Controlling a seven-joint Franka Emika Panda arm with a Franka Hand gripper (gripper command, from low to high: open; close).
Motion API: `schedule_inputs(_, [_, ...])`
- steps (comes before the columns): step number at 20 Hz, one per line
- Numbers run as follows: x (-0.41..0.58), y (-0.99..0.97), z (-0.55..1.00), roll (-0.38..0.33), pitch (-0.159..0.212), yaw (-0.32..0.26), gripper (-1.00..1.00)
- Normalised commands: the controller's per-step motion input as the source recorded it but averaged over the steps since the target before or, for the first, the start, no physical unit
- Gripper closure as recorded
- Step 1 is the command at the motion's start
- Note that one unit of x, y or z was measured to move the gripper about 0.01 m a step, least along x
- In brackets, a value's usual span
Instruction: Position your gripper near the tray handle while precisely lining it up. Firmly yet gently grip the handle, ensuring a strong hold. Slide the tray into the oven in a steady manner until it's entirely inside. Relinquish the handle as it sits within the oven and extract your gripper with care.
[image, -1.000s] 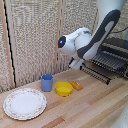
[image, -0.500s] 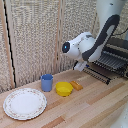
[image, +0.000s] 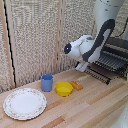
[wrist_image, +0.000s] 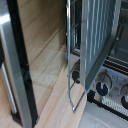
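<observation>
Step in hand: approach and line-up, as I judge it; nothing shows me gripping anything yet.
End effector (image: 81, 65): in the exterior view it hangs at middle right of the frame, just off the near corner of the tray. My fingers are apart; they are small there, and the wrist view does not show them.
Tray (image: 109, 61): a rack of parallel wires sticking out of the oven toward the frame's centre, right of middle, not yet pushed in.
Tray handle (image: 95, 73): the dark bar along the rack's front edge, just beside my end effector in the exterior view; contact cannot be judged.
Oven (image: 118, 44): dark box at the right edge of the frame, cut off by the border.
Doing it well: I should square my fingers across the bar, centre on it as far as I can, close only when it lies between them, then push straight along the rack's wires so it does not jam.
Risk: an off-centre grip could skew the rack as it slides.
Exterior view only: my arm's pose, the counter (image: 95, 107), the blue cup (image: 46, 82), yellow bowl (image: 64, 89) and patterned plate (image: 24, 103) at lower left, well apart from the tray.
Wrist view only: a close look at the rack wires (wrist_image: 97, 37), the handle's thin rod (wrist_image: 69, 50) and the oven knobs (wrist_image: 103, 86) at lower right.
</observation>
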Motion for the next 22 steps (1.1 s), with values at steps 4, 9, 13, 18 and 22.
schedule_inputs(4, [0.004,-0.51,-0.07,-0.055,0.000,0.007,-1.00])
schedule_inputs(9, [0.000,-0.42,-0.11,-0.043,0.000,0.002,1.00])
schedule_inputs(13, [0.000,-0.29,-0.08,-0.029,0.000,0.000,1.00])
schedule_inputs(18, [0.000,-0.22,-0.02,-0.025,0.000,0.000,1.00])
schedule_inputs(22, [-0.029,-0.12,-0.01,-0.065,-0.001,0.000,1.00])
